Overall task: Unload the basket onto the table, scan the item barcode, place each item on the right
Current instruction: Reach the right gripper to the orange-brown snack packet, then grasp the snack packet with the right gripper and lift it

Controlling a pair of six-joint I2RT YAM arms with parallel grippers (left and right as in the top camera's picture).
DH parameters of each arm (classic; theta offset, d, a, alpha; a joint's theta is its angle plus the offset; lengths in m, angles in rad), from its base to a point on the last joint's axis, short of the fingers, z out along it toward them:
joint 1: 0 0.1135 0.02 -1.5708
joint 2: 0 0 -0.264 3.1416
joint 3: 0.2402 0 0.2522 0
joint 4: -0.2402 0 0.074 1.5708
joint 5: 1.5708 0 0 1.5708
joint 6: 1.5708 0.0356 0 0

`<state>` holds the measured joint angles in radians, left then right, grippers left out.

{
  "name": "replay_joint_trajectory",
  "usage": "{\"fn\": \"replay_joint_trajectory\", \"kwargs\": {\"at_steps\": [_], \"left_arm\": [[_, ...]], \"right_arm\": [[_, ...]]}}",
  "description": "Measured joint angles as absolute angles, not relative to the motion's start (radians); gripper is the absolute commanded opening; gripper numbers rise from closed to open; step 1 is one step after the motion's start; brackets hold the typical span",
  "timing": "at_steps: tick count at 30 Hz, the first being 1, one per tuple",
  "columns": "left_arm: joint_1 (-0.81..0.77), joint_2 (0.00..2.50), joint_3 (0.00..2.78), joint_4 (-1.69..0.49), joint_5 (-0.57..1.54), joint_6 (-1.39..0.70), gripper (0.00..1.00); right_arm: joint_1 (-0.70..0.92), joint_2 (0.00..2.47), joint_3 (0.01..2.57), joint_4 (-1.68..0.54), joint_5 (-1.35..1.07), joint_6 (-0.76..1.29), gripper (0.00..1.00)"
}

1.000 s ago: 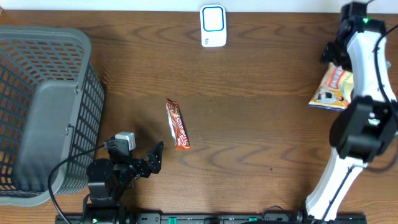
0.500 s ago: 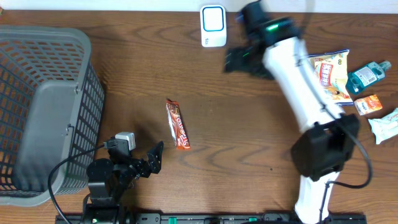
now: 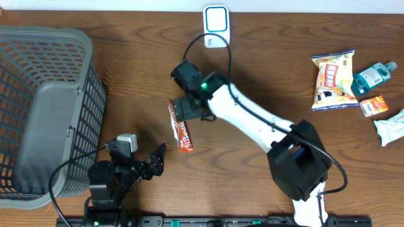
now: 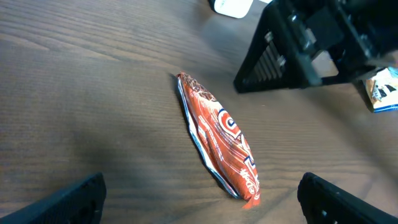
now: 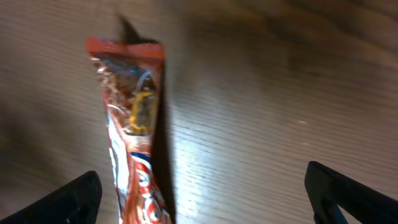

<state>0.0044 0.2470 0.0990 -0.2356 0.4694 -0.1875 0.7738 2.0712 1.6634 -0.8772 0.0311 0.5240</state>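
Observation:
An orange-red wrapped snack bar (image 3: 180,129) lies flat on the wooden table, left of centre. My right gripper (image 3: 187,111) hovers open over the bar's far end, touching nothing. In the right wrist view the bar (image 5: 132,130) sits near the left finger, inside the wide-open gripper (image 5: 205,199). My left gripper (image 3: 156,159) hovers open near the front edge, a little short of the bar. Its wrist view has the bar (image 4: 219,135) straight ahead between the spread fingers (image 4: 62,202), with the right gripper (image 4: 311,46) above it. A white and blue scanner (image 3: 216,26) stands at the back edge.
A grey mesh basket (image 3: 88,94) fills the left side. At the far right lie a yellow snack bag (image 3: 332,80), a teal bottle (image 3: 374,74), a small orange packet (image 3: 374,105) and a white packet (image 3: 391,126).
The right arm has swung from the far right, across the back of the table, down to the snack bar. Its jaws stayed open. The left arm and the bar have not moved.

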Motion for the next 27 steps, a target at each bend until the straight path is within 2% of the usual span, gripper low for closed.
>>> {"fn": "replay_joint_trajectory", "kwargs": {"at_steps": [9, 15, 18, 21, 23, 25, 26, 27], "left_arm": [[0.004, 0.247, 0.099, -0.235, 0.469, -0.187, 0.99], [0.004, 0.247, 0.099, -0.235, 0.469, -0.187, 0.98], [0.004, 0.247, 0.099, -0.235, 0.469, -0.187, 0.99], [0.004, 0.247, 0.099, -0.235, 0.469, -0.187, 0.99], [0.004, 0.247, 0.099, -0.235, 0.469, -0.187, 0.98], [0.004, 0.247, 0.099, -0.235, 0.469, -0.187, 0.98], [0.004, 0.247, 0.099, -0.235, 0.470, -0.187, 0.99], [0.004, 0.247, 0.099, -0.235, 0.469, -0.187, 0.98]], "right_arm": [[0.882, 2.086, 1.660, -0.797, 0.186, 0.524, 0.96], [0.910, 2.199, 1.659, -0.749, 0.192, 0.527, 0.89], [0.914, 2.225, 1.655, -0.747, 0.189, 0.530, 0.75], [0.930, 2.225, 1.654, -0.753, 0.193, 0.534, 0.70], [0.945, 2.225, 1.654, -0.778, 0.195, 0.532, 0.55], [0.960, 2.225, 1.655, -0.815, 0.204, 0.543, 0.48], [0.965, 2.225, 1.657, -0.832, 0.211, 0.552, 0.38], [0.968, 2.225, 1.657, -0.850, 0.219, 0.561, 0.14]]}}
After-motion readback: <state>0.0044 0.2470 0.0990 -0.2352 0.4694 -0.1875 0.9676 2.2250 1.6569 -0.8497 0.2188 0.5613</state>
